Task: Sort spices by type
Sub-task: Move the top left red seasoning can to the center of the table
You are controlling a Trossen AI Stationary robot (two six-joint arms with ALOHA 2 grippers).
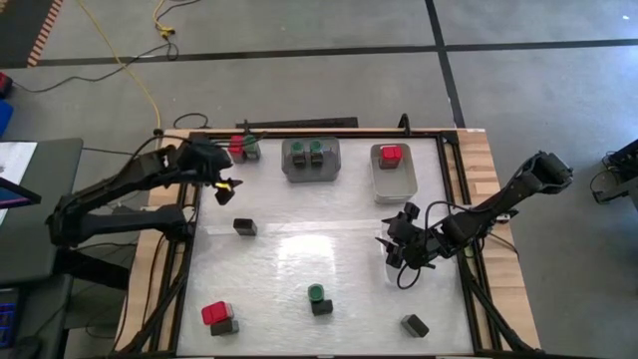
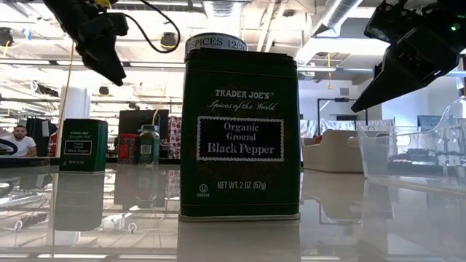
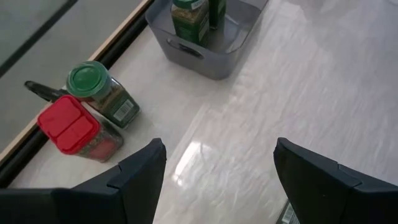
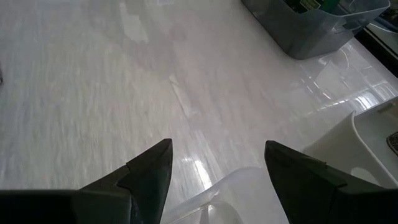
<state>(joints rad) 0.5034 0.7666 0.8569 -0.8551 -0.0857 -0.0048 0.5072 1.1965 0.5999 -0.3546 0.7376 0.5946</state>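
The left gripper (image 1: 230, 186) hangs above the tabletop (image 1: 299, 249) near its far left corner, jaws spread wide and holding nothing; the left wrist view shows bare surface between its fingers (image 3: 140, 171). Just beyond it, against the far edge, a green-lidded jar (image 3: 99, 93) and a red-topped box (image 3: 76, 129) stand touching each other. Further along the far edge a grey tray (image 1: 310, 159) holds two green-lidded jars, and a white tray (image 1: 394, 175) toward the far right corner holds one red-topped container (image 1: 390, 155). A black block (image 1: 244, 226) stands alone on the left half, between the left gripper and the middle. Near the front edge stand a red-topped box (image 1: 217, 315) with a dark block touching it at the front left, a green-lidded jar (image 1: 318, 296) behind a black block at the middle, and a dark block (image 1: 415, 324) toward the front right. The right gripper (image 1: 399, 244) hovers low near the right edge, jaws apart and empty, with a clear rim just beneath them in its wrist view. In the low view a Black Pepper tin (image 2: 240, 135) fills the foreground.
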